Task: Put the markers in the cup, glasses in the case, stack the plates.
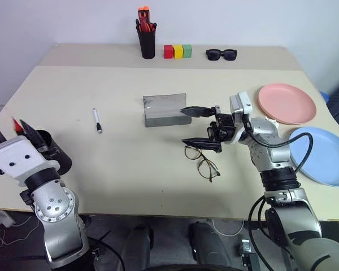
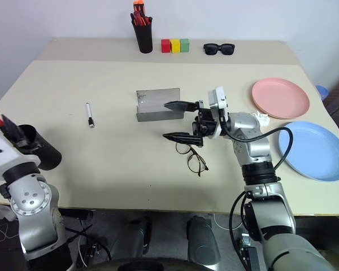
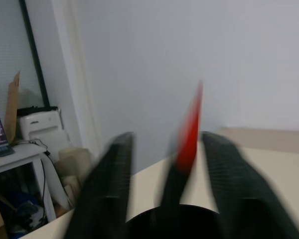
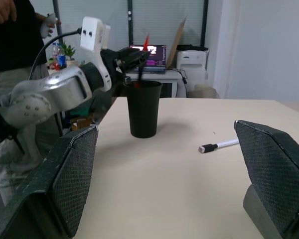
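The beige bench (image 1: 130,164) carries everything, matte and smooth. At its right edge lie the two round shallow plates, the light blue plate (image 1: 327,155) nearest and the salmon pink plate (image 1: 287,103) just beyond it, side by side, not stacked. At the left edge stands the glossy black tapered cup (image 4: 144,108); the left gripper (image 1: 14,131) sits right over its mouth, fingers parted, the red marker (image 3: 189,127) upright between them, though whether they grip it I cannot tell. The grey hard-shell case (image 1: 165,109) stands open mid-bench. The right gripper (image 1: 199,127) hovers beside it with fingers spread wide, holding nothing, above the wire-rimmed glasses (image 1: 202,161). The white marker (image 1: 97,121) lies alone, left of the case.
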Available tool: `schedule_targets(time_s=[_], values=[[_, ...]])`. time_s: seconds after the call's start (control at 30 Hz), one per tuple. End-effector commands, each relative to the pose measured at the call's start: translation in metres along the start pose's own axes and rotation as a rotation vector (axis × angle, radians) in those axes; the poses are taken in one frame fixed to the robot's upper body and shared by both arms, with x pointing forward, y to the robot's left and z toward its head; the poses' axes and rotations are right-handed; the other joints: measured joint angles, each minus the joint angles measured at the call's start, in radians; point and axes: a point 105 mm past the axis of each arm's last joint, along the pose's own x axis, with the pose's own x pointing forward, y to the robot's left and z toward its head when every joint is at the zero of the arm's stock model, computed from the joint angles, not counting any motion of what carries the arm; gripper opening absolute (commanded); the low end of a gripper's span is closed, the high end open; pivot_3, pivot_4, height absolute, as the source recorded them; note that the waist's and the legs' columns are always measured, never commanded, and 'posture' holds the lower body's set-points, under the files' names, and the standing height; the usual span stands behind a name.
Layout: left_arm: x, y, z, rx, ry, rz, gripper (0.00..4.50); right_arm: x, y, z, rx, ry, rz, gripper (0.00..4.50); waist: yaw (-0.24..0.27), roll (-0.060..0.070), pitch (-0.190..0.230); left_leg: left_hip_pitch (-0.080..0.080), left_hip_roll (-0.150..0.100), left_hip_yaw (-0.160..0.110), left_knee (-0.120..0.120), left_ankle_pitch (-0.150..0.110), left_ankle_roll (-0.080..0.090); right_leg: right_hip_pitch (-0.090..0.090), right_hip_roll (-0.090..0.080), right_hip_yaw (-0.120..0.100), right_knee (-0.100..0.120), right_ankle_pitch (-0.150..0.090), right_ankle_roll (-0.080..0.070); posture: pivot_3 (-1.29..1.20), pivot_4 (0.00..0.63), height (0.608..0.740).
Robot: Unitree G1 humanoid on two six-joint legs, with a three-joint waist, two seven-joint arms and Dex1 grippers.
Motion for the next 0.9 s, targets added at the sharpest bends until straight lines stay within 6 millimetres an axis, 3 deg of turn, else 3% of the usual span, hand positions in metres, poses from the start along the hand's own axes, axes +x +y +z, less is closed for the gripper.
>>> schedule_targets(time_s=[0.03,0.07,0.3,0.53,0.67,0.9], values=[[-0.001,0.001,0.008,0.0,-0.041,0.007,3.88,0.007,0.001,0.017,-0.055,-0.028,0.023,4.5,0.0,0.0,0.0,0.0,0.0,0.0,0.0,0.0,0.0,0.0,0.0,0.0,0.0,0.0,0.0,0.0,0.15,0.74],[-0.001,-0.002,0.011,-0.019,-0.044,-0.002,4.34,0.008,0.001,0.018,-0.056,-0.027,0.023,4.5,0.0,0.0,0.0,0.0,0.0,0.0,0.0,0.0,0.0,0.0,0.0,0.0,0.0,0.0,0.0,0.0,0.15,0.74],[0.008,-0.016,0.029,-0.132,-0.017,0.0,4.34,0.01,0.0,0.019,-0.055,-0.027,0.014,4.5,0.004,0.0,0.0,0.0,0.0,0.0,0.0,0.0,0.0,0.0,0.0,-0.001,0.0,0.0,0.0,0.0,0.15,0.74],[0.038,-0.041,0.044,-0.208,0.165,0.012,4.34,0.007,-0.003,0.016,-0.056,-0.026,0.005,4.5,-0.005,0.0,0.0,-0.001,0.0,-0.001,0.001,0.0,0.001,0.001,0.0,-0.001,-0.001,0.0,0.001,0.0,0.15,0.74],[0.076,-0.082,0.051,-0.248,0.404,0.008,4.34,0.001,-0.004,0.008,-0.059,-0.027,-0.001,4.5,0.001,-0.004,0.003,-0.002,0.0,-0.005,0.001,0.0,0.0,-0.001,0.002,-0.004,0.002,0.0,0.001,0.0,0.15,0.74],[0.104,-0.124,0.024,-0.248,0.72,0.001,4.34,0.003,-0.004,0.008,-0.074,-0.032,-0.002,4.5,-0.007,-0.004,0.003,-0.001,-0.001,-0.005,-0.001,0.0,0.0,-0.001,0.0,-0.005,-0.001,0.0,0.002,0.0,0.15,0.74]])
